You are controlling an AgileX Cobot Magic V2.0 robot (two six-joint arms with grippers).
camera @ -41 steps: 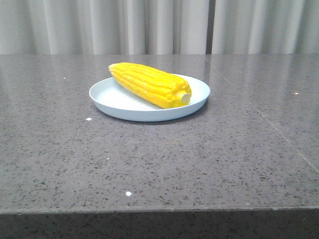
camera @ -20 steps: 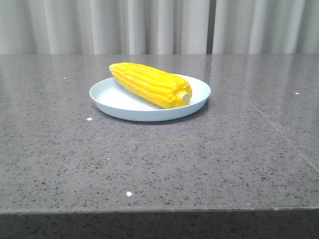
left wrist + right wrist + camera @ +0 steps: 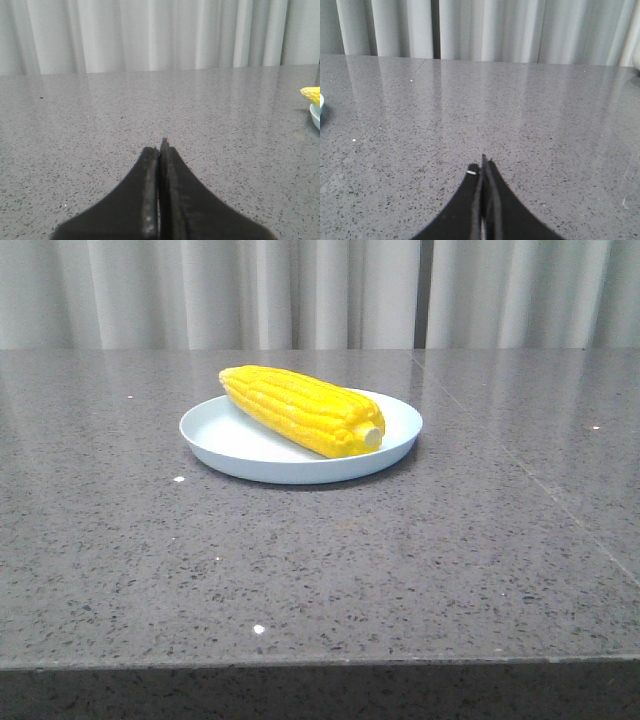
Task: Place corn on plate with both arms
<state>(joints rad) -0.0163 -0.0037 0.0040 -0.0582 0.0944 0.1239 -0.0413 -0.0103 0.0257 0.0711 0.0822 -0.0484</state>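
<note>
Since a second ago: plate with corn has crept a hair to the right in the front view; since half a second ago, no visible change.

One corn (image 3: pixel 301 410): bright yellow ear, lying on its side across the plate (image 3: pixel 230 445). Tapered tip points to the far left and overhangs the plate's back rim; pale stub end faces near right, inside the rim. Rows of kernels plain to see. Nothing touches it but the plate.

One plate: round, shallow, pale blue-white, flat on the table (image 3: pixel 320 560), set in the middle ground, slightly left of centre.

One table: grey speckled stone surface, a faint seam running diagonally on the right side. A few small white specks lie on it. Pale pleated curtain (image 3: pixel 320 290) behind.

Two grippers, neither in the front view. Left gripper (image 3: pixel 160 144): black fingers pressed together, nothing between them, well above bare table; the corn's tip (image 3: pixel 311 93) and a sliver of plate (image 3: pixel 316 116) show at the frame's edge, well apart. Right gripper (image 3: pixel 483 161): fingers likewise closed together and empty, over bare table; plate rim (image 3: pixel 321 102) just visible at the frame's edge, well apart.
</note>
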